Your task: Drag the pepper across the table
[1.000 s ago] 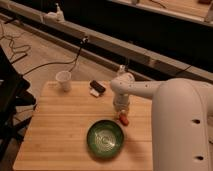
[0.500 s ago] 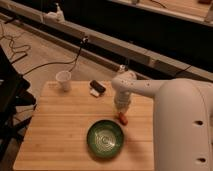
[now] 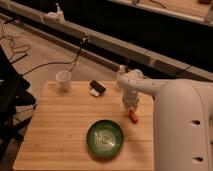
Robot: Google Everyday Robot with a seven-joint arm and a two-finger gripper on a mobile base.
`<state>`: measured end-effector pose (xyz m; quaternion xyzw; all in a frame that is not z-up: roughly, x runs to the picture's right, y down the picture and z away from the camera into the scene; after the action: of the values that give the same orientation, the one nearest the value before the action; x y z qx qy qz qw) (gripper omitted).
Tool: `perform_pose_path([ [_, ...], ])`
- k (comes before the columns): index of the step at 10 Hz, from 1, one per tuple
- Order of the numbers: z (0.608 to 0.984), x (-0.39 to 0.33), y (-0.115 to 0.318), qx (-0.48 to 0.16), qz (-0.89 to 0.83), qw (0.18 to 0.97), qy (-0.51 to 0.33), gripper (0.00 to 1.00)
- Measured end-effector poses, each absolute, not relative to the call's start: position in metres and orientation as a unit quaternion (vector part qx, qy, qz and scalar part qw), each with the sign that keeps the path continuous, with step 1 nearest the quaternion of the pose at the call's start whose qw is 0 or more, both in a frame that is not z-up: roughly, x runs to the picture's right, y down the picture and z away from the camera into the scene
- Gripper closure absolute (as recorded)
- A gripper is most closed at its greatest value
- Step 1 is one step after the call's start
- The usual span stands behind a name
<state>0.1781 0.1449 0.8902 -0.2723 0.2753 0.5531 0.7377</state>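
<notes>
I see the table as pale matt wood planks. My gripper, above the pepper, looks like smooth white plastic. The bowl shines glossy green.

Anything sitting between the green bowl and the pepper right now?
No. In the camera view only bare table separates the bowl from the pepper. The gripper is directly above the pepper, on its far side.

Pepper: small, slim, red-orange, elongated; tilted diagonally, upper end held in gripper. Position: right part of tabletop, just right of green bowl's upper rim, apart from it. Gripper closed on pepper's upper end. Table: rectangular, pale wooden planks, butcher-block pattern, seen from above at slight angle.
</notes>
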Motion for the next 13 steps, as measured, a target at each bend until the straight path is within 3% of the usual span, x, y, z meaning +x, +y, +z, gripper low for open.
perform_pose_path([
  [13, 0.888, 0.253, 0.142, -0.279, 0.682, 0.624, 0.258, 0.88],
])
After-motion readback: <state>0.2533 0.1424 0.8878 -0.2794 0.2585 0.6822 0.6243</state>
